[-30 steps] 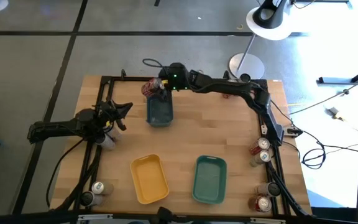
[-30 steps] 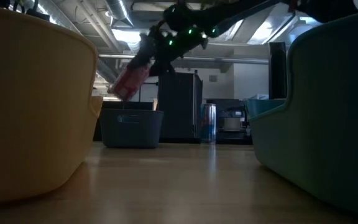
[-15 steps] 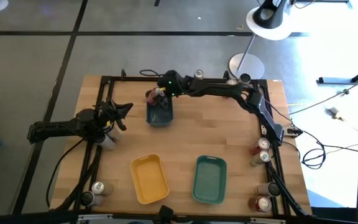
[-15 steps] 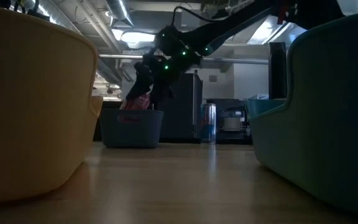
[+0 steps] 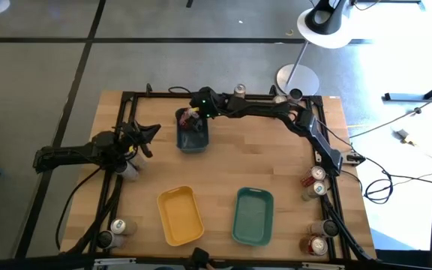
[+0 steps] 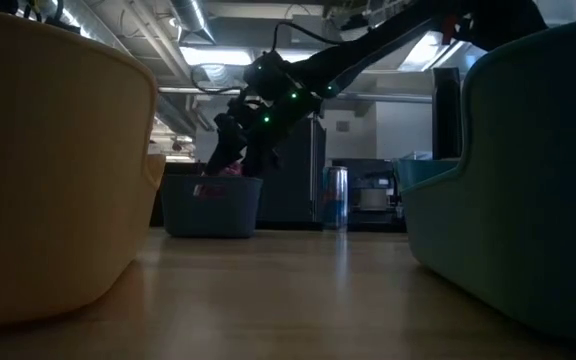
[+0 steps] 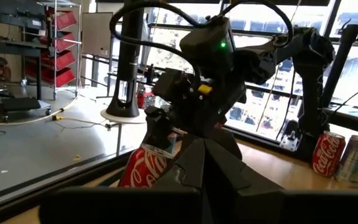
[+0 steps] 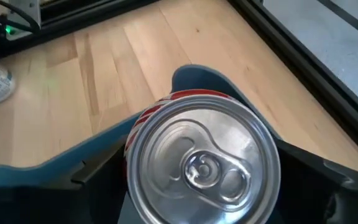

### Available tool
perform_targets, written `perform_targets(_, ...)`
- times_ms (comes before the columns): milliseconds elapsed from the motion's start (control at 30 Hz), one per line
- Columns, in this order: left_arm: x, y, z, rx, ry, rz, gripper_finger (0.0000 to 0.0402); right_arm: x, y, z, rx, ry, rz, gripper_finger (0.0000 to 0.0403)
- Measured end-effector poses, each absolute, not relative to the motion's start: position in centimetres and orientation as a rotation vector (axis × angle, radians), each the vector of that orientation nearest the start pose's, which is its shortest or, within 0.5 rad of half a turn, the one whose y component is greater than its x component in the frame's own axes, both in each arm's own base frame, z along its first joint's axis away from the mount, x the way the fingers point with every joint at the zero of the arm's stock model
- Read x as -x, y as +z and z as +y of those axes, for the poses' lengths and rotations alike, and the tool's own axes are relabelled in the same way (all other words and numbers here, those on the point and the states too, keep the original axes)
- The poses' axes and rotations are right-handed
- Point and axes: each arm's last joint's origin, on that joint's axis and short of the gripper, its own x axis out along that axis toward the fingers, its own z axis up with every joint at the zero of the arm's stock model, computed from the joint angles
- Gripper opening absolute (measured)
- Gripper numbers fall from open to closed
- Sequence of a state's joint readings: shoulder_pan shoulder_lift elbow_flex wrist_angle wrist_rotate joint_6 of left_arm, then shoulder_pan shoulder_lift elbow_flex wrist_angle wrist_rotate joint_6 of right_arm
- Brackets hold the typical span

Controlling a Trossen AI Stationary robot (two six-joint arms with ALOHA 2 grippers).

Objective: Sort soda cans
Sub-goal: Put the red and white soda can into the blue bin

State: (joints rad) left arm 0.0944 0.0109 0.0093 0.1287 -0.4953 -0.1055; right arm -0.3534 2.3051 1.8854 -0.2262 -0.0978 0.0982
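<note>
My right gripper (image 5: 189, 118) reaches over the dark blue tray (image 5: 193, 139) at the table's far side, shut on a red soda can (image 8: 204, 163) whose silver top faces the wrist camera. The left wrist view shows this can (image 7: 143, 169) tilted under the fingers. In the low view only a little red (image 6: 228, 170) shows above the tray rim (image 6: 211, 182). My left gripper (image 5: 154, 130) waits shut at the table's left, touching nothing. Other soda cans stand at the right edge (image 5: 318, 180), near right (image 5: 318, 244), near left (image 5: 118, 226) and far edge (image 5: 239, 88). My right gripper pinches the red can's two opposite sides just below its top rim (image 8: 133, 133) between its two fingers. The fingers slant down from the table's far right. The can is tilted, its lower end down inside the dark blue tray; whether it rests on the tray floor is hidden.
A yellow tray (image 5: 180, 216) and a teal tray (image 5: 253, 216) lie near the front edge. A black frame (image 5: 126, 96) runs around the table. One can (image 5: 130, 169) stands under my left arm. A blue and red can (image 6: 336, 198) stands beyond the blue tray.
My right gripper has come down with the red can, tipping more steeply. The can, which hung tilted above the dark blue tray's far end, now sits with its lower part inside the tray.
</note>
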Motion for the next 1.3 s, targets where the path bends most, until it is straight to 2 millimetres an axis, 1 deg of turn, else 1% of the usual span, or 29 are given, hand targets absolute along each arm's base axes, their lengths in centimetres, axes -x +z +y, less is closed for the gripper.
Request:
perform_targets(133,-9.2,17.7,2.3,0.129,0.582,-0.151,0.0000,-49.2,19.2,-17.8,-0.243,-0.278,0.623,0.0355)
perform_targets(233,-9.2,17.7,2.3,0.126,0.582,-0.148,0.0000,-49.2,18.8,-17.8,-0.252,-0.281,0.635,0.0364)
perform_targets(533,-9.2,17.7,2.3,0.128,0.583,-0.145,0.0000,-49.5,19.2,-17.9,-0.241,-0.280,0.586,0.0354)
perform_targets(733,-9.2,17.7,2.3,0.128,0.583,-0.145,0.0000,-49.4,19.1,-17.9,-0.238,-0.278,0.605,0.0351)
perform_targets(800,-9.2,17.7,2.3,0.128,0.582,-0.145,0.0000,-49.2,19.4,-17.8,-0.236,-0.275,0.614,0.0351)
perform_targets(900,-9.2,17.7,2.3,0.128,0.582,-0.145,0.0000,-48.7,20.8,-17.7,-0.199,-0.263,0.620,0.0351)
perform_targets(1133,-9.2,17.6,2.3,0.128,0.582,-0.144,0.0000,-46.7,25.4,-16.9,-0.099,-0.230,0.642,0.0351)
perform_targets(1200,-9.2,17.7,2.3,0.128,0.582,-0.144,0.0000,-45.9,26.3,-16.6,-0.072,-0.217,0.672,0.0351)
perform_targets(1300,-9.2,17.7,2.3,0.128,0.582,-0.144,0.0000,-45.0,27.3,-16.3,-0.042,-0.211,0.718,0.0351)
